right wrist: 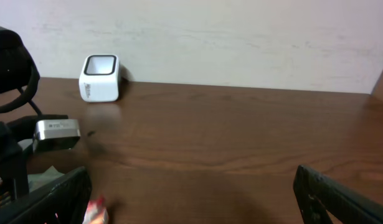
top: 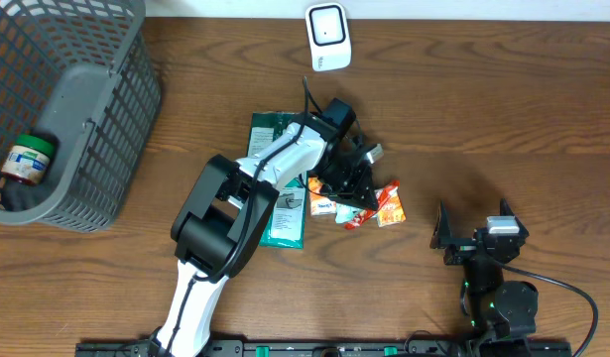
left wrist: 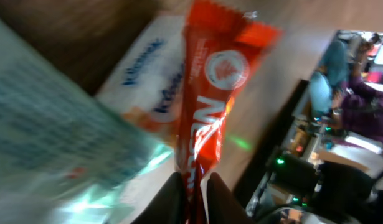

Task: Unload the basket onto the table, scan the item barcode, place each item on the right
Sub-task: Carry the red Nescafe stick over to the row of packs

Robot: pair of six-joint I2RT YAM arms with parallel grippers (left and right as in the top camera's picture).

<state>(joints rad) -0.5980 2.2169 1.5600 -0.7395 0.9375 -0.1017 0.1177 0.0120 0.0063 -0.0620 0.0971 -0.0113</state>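
Overhead first: the left pincer (top: pixel 359 188) is down in the middle of the bench (top: pixel 503 119), right on the small pile. The red snack bar (top: pixel 384 205) lies at the pincer's 4 o'clock, touching it, with its long axis running roughly from 8 to 2 o'clock. At the bar's 9 o'clock, just beside it, is the tissue pack (top: pixel 320 205), and under the arm lies the green packet (top: pixel 275 213). The scanner (top: pixel 327 38) stands well apart at the pincer's 12 o'clock, by the far edge. That is the way the bar has to travel, I'd say. The right pincer (top: pixel 473 226) sits at 4 o'clock from the pile, apart from everything, so the left arm is plainly the nearer one. A basket (top: pixel 96 119) with a jar (top: pixel 27 159) is off at 9 o'clock, out of play.

Left wrist now: it's blurred, but the bar fills the frame from 6 o'clock up toward 1 o'clock. Its lower tail runs straight between the two fingers (left wrist: pixel 169 202). The gap is narrow and the wrapper looks pinched in it, as far as I can judge. The tissue pack shows at 10 o'clock behind it.

Right wrist: this pincer is spread wide, with nothing between its fingers and nothing touched. The scanner is at 10 o'clock, and a scrap of red wrapper peeks in at 7 o'clock.

Where the barcode sits on the bar, I cannot tell.
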